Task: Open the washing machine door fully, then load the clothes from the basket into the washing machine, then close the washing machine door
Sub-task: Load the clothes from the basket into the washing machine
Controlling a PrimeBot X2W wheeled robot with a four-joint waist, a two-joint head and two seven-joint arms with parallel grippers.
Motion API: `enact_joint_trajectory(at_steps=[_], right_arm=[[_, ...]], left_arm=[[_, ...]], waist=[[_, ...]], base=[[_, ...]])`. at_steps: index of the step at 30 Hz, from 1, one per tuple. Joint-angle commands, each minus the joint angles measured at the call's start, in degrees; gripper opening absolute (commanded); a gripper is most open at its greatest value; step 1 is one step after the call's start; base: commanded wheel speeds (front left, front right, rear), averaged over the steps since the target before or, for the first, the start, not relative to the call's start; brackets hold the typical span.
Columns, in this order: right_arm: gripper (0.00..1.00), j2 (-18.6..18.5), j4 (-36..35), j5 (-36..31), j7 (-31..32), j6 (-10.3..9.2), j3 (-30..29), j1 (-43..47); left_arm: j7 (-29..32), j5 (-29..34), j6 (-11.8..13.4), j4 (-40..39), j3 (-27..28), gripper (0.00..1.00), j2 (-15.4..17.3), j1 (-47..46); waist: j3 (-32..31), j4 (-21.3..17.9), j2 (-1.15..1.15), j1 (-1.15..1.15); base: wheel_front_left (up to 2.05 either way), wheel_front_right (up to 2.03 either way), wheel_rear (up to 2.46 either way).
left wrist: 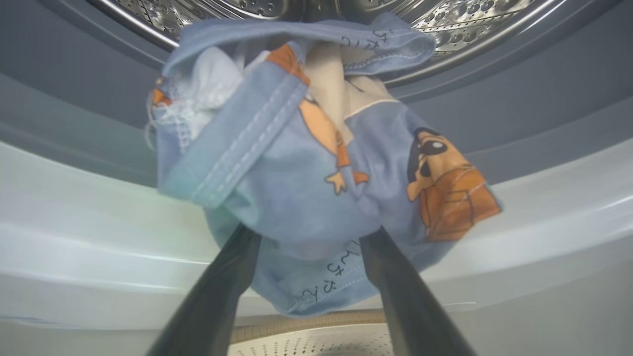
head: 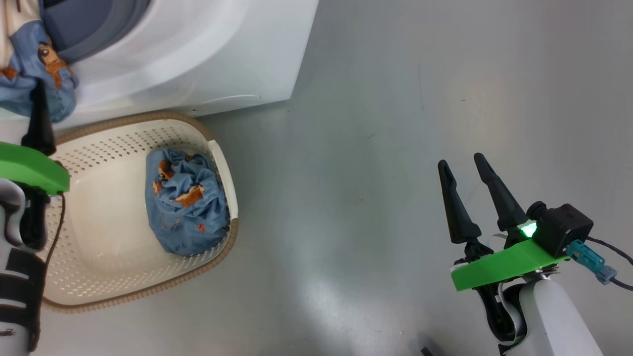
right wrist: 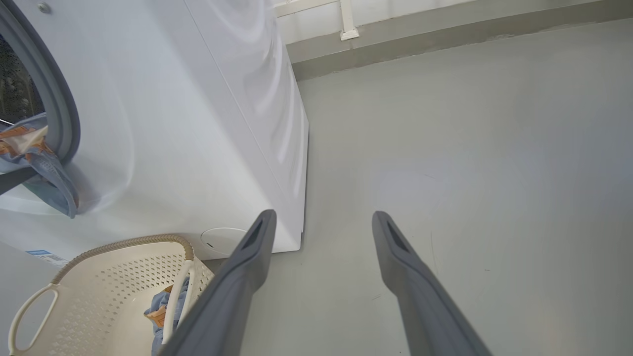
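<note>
Half-loaded clothes (left wrist: 316,163) droop over the washing machine (head: 198,54) gasket lip, left fingers (left wrist: 217,291) released beneath; they may slide out. A second bundle (head: 185,207) waits in the basket (head: 99,232); right fingers (head: 457,202) spread, empty.

The clothes (left wrist: 316,188) hide the tips of the left fingers (left wrist: 217,296). The drum (left wrist: 460,22) is cut off at top.

Blue clothes (head: 27,79) hang from the washing machine (head: 198,49) at the tip of the left gripper (head: 38,101). Just right of it, the basket (head: 99,282) holds a blue bundle (head: 185,210). The right gripper (head: 460,159) stands spread.
</note>
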Motion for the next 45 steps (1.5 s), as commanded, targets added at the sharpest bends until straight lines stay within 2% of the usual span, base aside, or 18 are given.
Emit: enact_joint_trajectory(at_steps=[1, 3, 4, 5, 7, 12, 19, 23, 27, 35, 38, 41, 45], right_arm=[[1.00, 0.3, -1.3, 0.7, -0.3, 0.09, 1.7, 0.5], [1.00, 0.3, -1.4, 0.7, -0.3, 0.09, 1.7, 0.6], [1.00, 0.3, -1.4, 0.7, -0.3, 0.09, 1.6, 0.7], [1.00, 0.3, -1.5, 0.7, -0.3, 0.09, 1.6, 0.7], [1.00, 0.3, -1.5, 0.7, -0.3, 0.09, 1.4, 0.8], [1.00, 0.3, -1.6, 0.9, -0.3, 0.09, 1.1, 1.0], [1.00, 0.3, -1.5, 1.7, -0.3, 0.09, 1.1, 1.1], [1.00, 0.3, -1.4, 1.9, -0.3, 0.09, 1.6, 1.1], [1.00, 0.3, -1.2, 2.3, -0.3, 0.09, 2.4, 0.8], [1.00, 0.3, -1.2, 3.3, -0.3, 0.09, 3.5, 0.7], [1.00, 0.3, -1.5, 3.6, -0.3, 0.09, 3.9, 0.5], [1.00, 0.3, -1.7, 4.0, -0.3, 0.09, 4.3, 0.4], [1.00, 0.3, -1.7, 4.3, -0.3, 0.09, 4.6, 0.7]], left_arm=[[-0.3, -0.6, 0.1, -0.7, 0.9, 0.86, 3.1, -0.8], [-0.3, -1.1, 0.1, -0.8, 0.5, 0.45, 3.5, -0.9], [-0.3, -1.5, 0.1, -1.0, 0.4, 0.38, 3.6, -1.0], [-0.3, -1.9, 0.1, -1.1, 0.3, 0.21, 3.7, -1.1], [-0.3, -2.7, 0.1, -1.6, 0.0, 0.00, 4.0, -1.3], [-0.3, -3.7, 0.1, -5.2, -0.3, 0.00, 4.2, -0.5], [-0.3, -3.7, 0.1, -14.7, 1.2, 0.00, 4.2, 1.5], [-0.3, -4.1, 0.1, -15.9, 0.9, 0.00, 4.6, 0.6], [-0.3, -4.3, 0.1, -13.7, -1.2, 0.00, 6.2, -3.0], [-0.3, -3.9, 0.1, -4.1, -8.0, 0.00, 10.3, -15.3], [-0.3, -0.8, 0.1, -4.6, -5.6, 0.00, 11.9, -19.5], [-0.3, 2.2, 0.1, -3.7, -2.7, 0.00, 11.4, -20.0], [-0.3, 4.5, 0.1, 0.9, -4.6, 0.00, 10.5, -20.0]], waist=[[-0.1, -0.2, 0.00, 0.00], [-0.1, -0.3, 0.00, 0.00], [-0.1, -0.4, 0.00, 0.00], [-0.1, -0.3, 0.00, 0.00], [0.0, -0.2, 0.00, 0.00], [-0.1, 0.3, 0.00, 0.00], [-0.2, 1.1, 0.00, 0.00], [-0.2, 1.0, 0.00, 0.00], [-0.1, 0.4, 0.00, 0.00], [0.5, -2.1, 0.00, 0.00], [1.1, -3.1, 0.00, 0.00], [1.3, -3.8, 0.00, 0.00], [1.5, -4.4, 0.00, 0.00]], base=[[0.00, 0.00, 0.00], [0.00, 0.00, 0.00], [0.00, 0.00, 0.00], [0.00, 0.00, 0.00], [0.00, 0.00, 0.00], [0.00, 0.00, 0.00], [0.00, 0.00, 0.00], [0.00, 0.00, 0.00], [0.00, 0.00, 0.00], [0.00, 0.00, 0.00], [0.00, 0.00, 0.00], [0.00, 0.00, 0.00], [0.00, 0.00, 0.00]])
